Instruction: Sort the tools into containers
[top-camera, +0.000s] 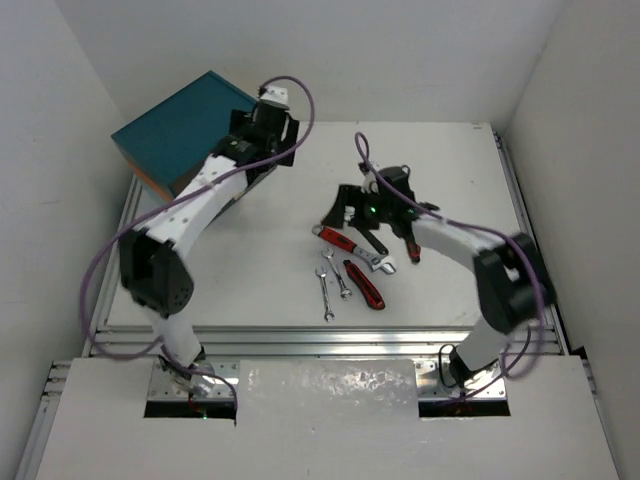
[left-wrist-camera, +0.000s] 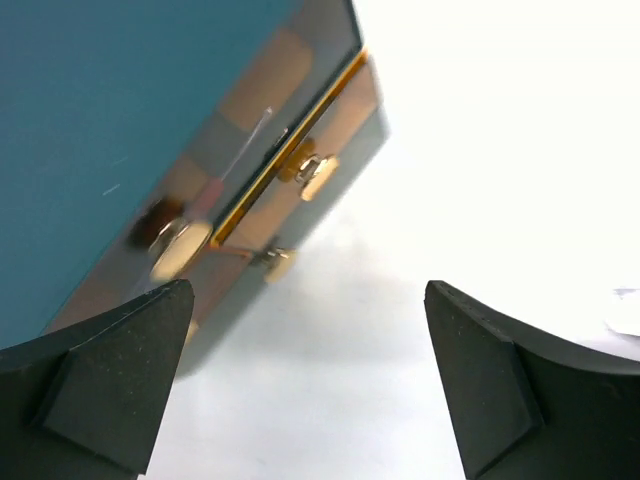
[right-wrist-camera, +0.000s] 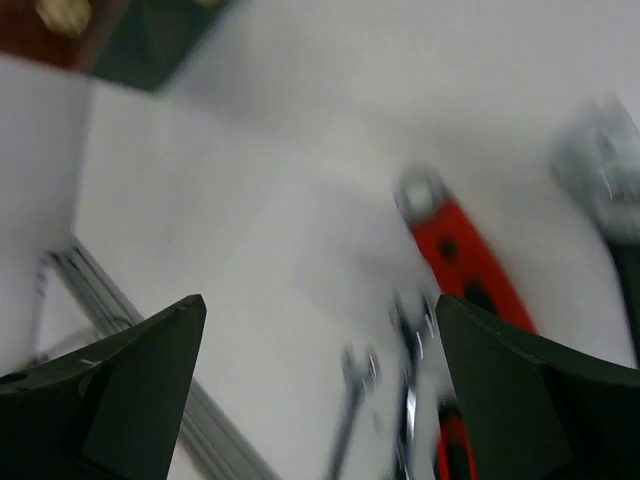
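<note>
The teal-topped cabinet (top-camera: 180, 130) stands at the back left. Its amber and teal drawer fronts (left-wrist-camera: 250, 190) with tan knobs (left-wrist-camera: 318, 177) show in the left wrist view. My left gripper (top-camera: 266, 162) (left-wrist-camera: 310, 390) is open and empty, high over the table just right of the drawers. The tools lie mid-table: a red-handled adjustable wrench (top-camera: 338, 240) (right-wrist-camera: 465, 260), a black-handled adjustable wrench (top-camera: 376, 247), red-and-black cutters (top-camera: 365, 285) and two silver wrenches (top-camera: 327, 292) (right-wrist-camera: 352, 400). My right gripper (top-camera: 345, 208) (right-wrist-camera: 320, 400) is open and empty, hovering just behind the red wrench.
White walls close in the table on the left, back and right. A metal rail (top-camera: 330, 340) runs along the near edge. A red-tipped tool (top-camera: 412, 252) lies partly under my right arm. The right wrist view is blurred.
</note>
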